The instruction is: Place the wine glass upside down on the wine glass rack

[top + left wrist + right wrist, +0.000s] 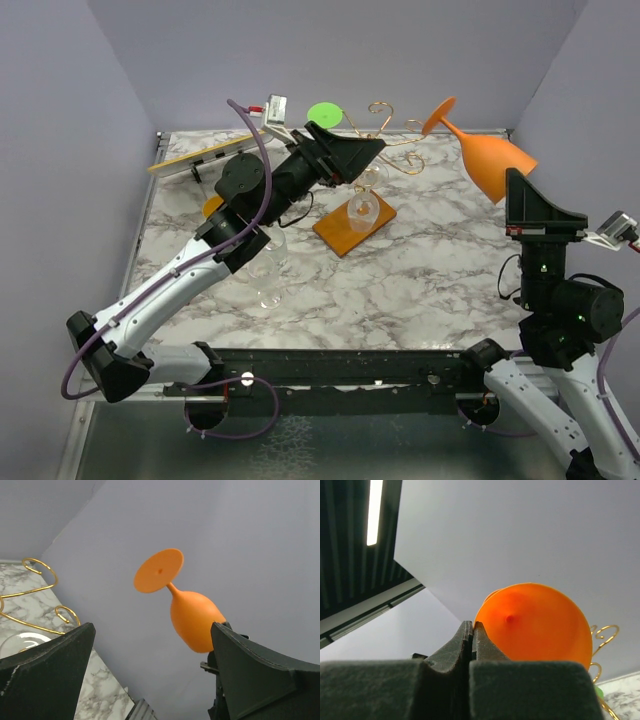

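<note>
The orange wine glass (492,160) is in the air at the right, tilted, with its foot up and to the left. My right gripper (514,182) is shut on its rim from below. In the right wrist view the fingers (465,642) are pressed together on the edge of the glass (535,622). The wine glass rack (385,128), gold wire with curled arms, stands on an orange-brown base (340,235) at the back middle. My left gripper (372,150) is open and empty just left of the rack's arms. In its wrist view it faces the orange glass (192,617) and the gold curls (40,570).
A clear glass (362,208) sits at the rack's base. Another clear glass (270,268) is on the marble table (420,290) under my left arm. A green disc (323,113) is behind the left gripper. A tilted yellow-edged board (200,156) stands at the back left.
</note>
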{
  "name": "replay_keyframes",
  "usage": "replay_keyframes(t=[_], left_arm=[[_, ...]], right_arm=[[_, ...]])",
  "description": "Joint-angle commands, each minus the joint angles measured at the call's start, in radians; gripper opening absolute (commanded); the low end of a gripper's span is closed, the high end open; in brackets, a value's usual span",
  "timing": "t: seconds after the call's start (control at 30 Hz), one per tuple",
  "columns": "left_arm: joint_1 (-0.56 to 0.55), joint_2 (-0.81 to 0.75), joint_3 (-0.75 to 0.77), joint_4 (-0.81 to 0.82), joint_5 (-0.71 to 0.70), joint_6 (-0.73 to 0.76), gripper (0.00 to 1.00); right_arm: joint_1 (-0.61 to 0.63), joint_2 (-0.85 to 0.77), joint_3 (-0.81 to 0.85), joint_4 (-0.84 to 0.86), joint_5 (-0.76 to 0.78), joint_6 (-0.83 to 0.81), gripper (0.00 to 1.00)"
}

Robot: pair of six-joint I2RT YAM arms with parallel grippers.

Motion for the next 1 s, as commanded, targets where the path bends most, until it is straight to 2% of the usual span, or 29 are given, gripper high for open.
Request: replay_keyframes(t=[0.0,0.07,0.27,0.43,0.57,0.77,0.9,0.97], left_arm=[[-0.033,0.027,0.027,0.035,-0.155,-0.073,0.96],[-0.055,0.047,0.044,0.036,-0.202,-0.095,0.9],[-0.103,0.094,0.07,0.045,-0.3,-0.147,0.88],[-0.169,0.13,0.067,0.123,-0.301,-0.151,0.94],[-0.213,0.144,0.075,0.164,-0.366,-0.123,0.98],[-0.246,0.206,0.103,0.286,-0.387,-0.091,0.99],[-0.255,0.281,0.225,0.286,-0.414,0.007,0.84],[-0.258,0.305,0.257,0.288,-0.433,0.02,0.79]], right_arm=[[-0.003,0.011,-0.026,0.163,-0.09,0.02,0.01],[-0.004,0.017,-0.031,0.191,-0.115,0.012,0.01],[-0.004,0.025,-0.061,0.269,-0.152,0.014,0.01],[-0.004,0.042,-0.055,0.283,-0.162,0.015,0.01],[-0.004,0.051,-0.055,0.293,-0.171,0.016,0.01],[-0.003,0.058,-0.058,0.301,-0.192,0.023,0.01],[-0.004,0.057,-0.062,0.294,-0.196,0.03,0.01],[-0.004,0.05,-0.065,0.289,-0.185,0.027,0.01]])
